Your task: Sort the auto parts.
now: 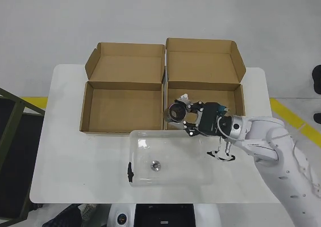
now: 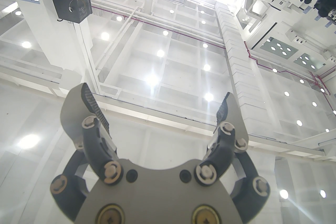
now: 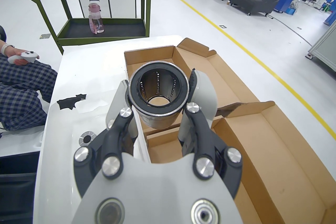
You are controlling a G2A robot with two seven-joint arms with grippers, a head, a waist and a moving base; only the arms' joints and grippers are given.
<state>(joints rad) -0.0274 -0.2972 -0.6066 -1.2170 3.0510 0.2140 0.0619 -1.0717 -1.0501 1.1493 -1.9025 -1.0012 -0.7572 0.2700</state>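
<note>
Got the bearing pinched between the jaws of the right gripper, and the left gripper spread wide open.

Left box: lying open from above, walls rising on all sides.
Right box: lying open too; the right gripper, gripping a bearing, is hanging over the near corner beside the left box.
Lids: folded back open behind both boxes, leaning outward past the far side.
Clear tray: sitting just in front of the boxes, open-topped, with a small metal part lying inside.
</note>
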